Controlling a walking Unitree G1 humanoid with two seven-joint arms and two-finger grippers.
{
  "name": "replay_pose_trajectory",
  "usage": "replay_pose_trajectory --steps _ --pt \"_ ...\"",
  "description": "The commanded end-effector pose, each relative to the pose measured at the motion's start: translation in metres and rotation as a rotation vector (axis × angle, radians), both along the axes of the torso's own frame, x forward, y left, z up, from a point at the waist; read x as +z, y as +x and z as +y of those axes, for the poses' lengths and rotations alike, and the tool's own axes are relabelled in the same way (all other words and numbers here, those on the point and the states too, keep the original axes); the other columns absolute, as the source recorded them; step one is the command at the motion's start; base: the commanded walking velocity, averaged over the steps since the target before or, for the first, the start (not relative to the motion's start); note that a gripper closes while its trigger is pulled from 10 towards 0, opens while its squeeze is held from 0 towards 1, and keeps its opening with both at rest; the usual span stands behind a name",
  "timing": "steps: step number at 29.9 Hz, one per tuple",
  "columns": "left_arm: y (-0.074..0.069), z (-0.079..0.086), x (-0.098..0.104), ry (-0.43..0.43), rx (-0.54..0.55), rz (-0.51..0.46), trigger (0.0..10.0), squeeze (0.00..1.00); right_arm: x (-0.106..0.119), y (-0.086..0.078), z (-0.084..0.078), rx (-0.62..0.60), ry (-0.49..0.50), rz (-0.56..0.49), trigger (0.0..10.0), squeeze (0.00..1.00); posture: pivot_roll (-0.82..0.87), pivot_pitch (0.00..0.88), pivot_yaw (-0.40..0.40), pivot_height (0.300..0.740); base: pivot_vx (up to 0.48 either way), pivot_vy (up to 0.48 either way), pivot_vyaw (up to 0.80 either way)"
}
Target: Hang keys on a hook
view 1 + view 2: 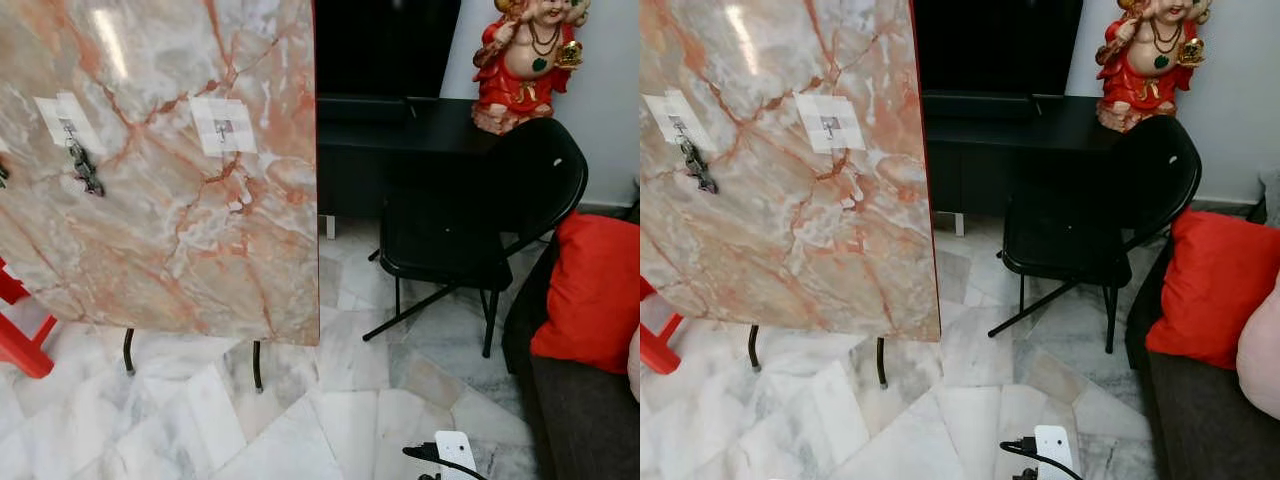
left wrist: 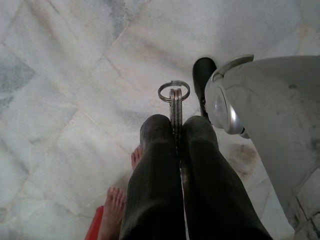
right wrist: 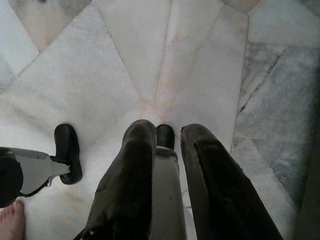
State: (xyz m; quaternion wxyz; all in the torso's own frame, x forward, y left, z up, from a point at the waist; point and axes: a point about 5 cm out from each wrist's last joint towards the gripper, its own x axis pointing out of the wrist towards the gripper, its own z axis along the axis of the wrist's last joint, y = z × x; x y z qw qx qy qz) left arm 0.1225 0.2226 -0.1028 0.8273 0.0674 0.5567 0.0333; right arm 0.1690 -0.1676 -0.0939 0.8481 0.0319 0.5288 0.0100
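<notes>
left gripper (image 2: 176,131) pinching keys (image 2: 174,98) over floor, right gripper (image 3: 167,137) fingers slightly spread, hook (image 1: 223,127) on marble board (image 1: 200,230) bare

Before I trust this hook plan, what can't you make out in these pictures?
- Free hook: head views, too small to judge its shape.
- Hanging keys: blurred; count unclear.
- Held keys: left wrist view, blades hidden between the left gripper fingers.
- Person's feet: cut off by the edge.

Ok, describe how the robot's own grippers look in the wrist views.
The left gripper has two long, rounded black fingers with fine ribbing along them. The right gripper has two similar long black fingers, smoother and slightly glossy.
</notes>
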Motion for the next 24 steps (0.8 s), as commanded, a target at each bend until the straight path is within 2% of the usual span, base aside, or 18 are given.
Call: replay_pose_trajectory --steps 1,24 --pt "-0.0039 -0.0026 -0.0018 -0.013 0.002 0.012 10.0 0.0 0.0004 0.0009 0.0 -0.012 0.008 -0.003 10.0 0.0 0.01 0.032 0.0 0.74 0.364 0.0 0.0" --pt "-0.0006 -0.0031 -0.0008 -0.019 0.003 0.0 10.0 0.0 0.0008 0.0016 0.0001 0.018 0.009 -0.003 10.0 0.0 0.01 0.031 -0.004 0.74 0.384 0.0 0.0"
